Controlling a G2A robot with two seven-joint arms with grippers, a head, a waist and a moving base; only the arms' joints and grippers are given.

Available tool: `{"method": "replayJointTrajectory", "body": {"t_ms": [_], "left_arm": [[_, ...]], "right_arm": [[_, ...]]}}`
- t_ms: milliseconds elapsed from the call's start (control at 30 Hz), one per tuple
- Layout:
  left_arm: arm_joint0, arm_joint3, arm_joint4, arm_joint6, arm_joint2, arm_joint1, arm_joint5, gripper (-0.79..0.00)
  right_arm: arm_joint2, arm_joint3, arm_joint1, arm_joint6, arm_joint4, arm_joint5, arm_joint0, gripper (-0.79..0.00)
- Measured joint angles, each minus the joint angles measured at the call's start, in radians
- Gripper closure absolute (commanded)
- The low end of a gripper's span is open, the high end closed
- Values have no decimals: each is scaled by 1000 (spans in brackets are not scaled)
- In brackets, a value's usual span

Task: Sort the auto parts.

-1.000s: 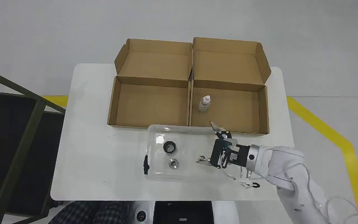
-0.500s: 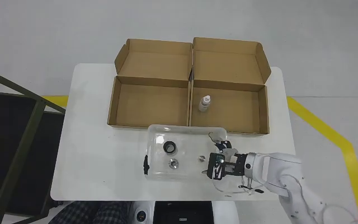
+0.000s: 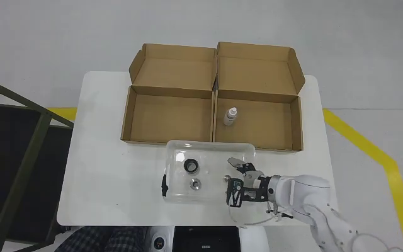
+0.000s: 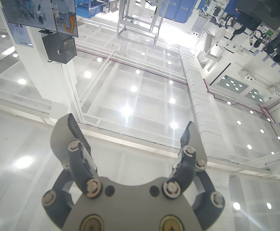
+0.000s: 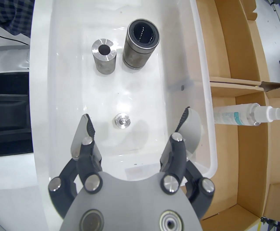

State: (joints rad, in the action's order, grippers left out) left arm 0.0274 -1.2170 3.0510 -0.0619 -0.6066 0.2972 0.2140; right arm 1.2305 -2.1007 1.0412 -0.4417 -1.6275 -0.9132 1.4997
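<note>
The right gripper [image 5: 137, 114], spread wide, hangs over a white tub [image 5: 204, 91] holding a small metal disc [image 5: 122, 121]. A silver cylinder [image 5: 104, 58] and a dark cylinder [image 5: 140, 46] stand side by side.

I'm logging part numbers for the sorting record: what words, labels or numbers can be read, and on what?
Spray bottle label: print too small and blurred to read.
Wall posters in the left wrist view: too blurred to read.
Bearing, sleeve, small disc in the bin: no markings visible.
</note>
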Motion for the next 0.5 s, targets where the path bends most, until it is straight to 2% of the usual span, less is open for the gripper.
{"method": "replayJointTrajectory", "body": {"t_ms": [367,500], "left_arm": [[0,0,0,0,0,0,0,-785],[0,0,0,0,0,0,0,-785]], "right_arm": [[-83,49,5,-68,-28,-5,-49,-526],[-103,61,6,-98,-32,-4,-64,-437]]}}
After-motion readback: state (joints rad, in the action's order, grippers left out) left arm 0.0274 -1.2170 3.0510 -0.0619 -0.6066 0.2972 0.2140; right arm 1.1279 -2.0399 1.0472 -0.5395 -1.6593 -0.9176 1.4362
